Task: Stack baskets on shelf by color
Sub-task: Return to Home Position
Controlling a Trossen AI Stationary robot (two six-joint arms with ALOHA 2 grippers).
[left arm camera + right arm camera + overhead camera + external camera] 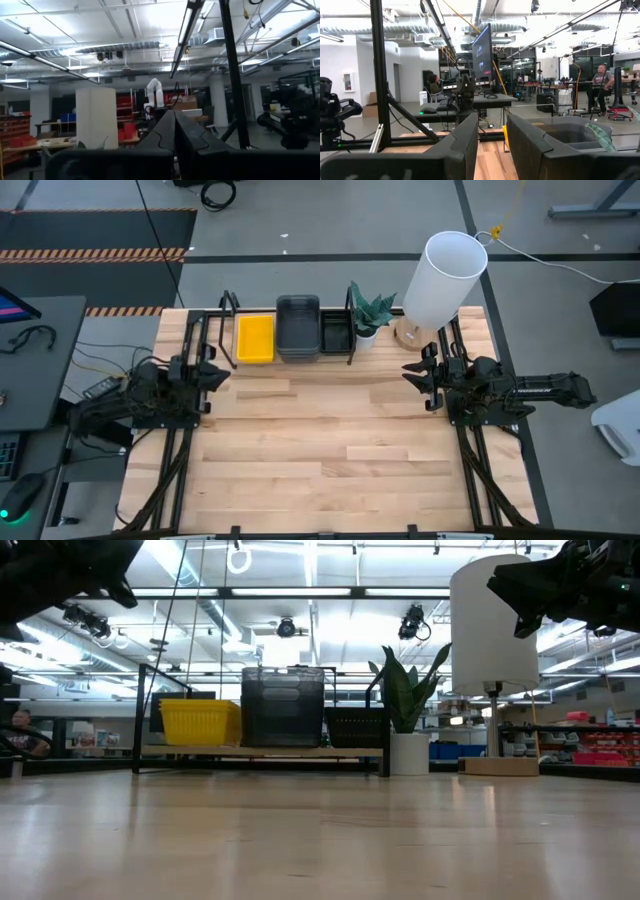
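The shelf (288, 360) stands along the table's far edge, its light-wood plank (262, 751) in a black tube frame. On the plank sit the yellow baskets (255, 338) toward the left, the dark grey baskets (298, 328) in the middle and the black mesh baskets (335, 333) toward the right. In the low view the grey stack (283, 705) stands taller than the yellow (200, 722) and the black mesh (355, 727). My left gripper (216, 370) hovers shut near the shelf's left end. My right gripper (414, 370) hovers open, right of the shelf. Both are raised above the table.
A potted plant (370, 315) stands at the shelf's right end. A tall white cylinder (444, 275) on a wooden base stands right of it, close to my right gripper. The wooden tabletop (330, 440) stretches between the arms toward the near edge.
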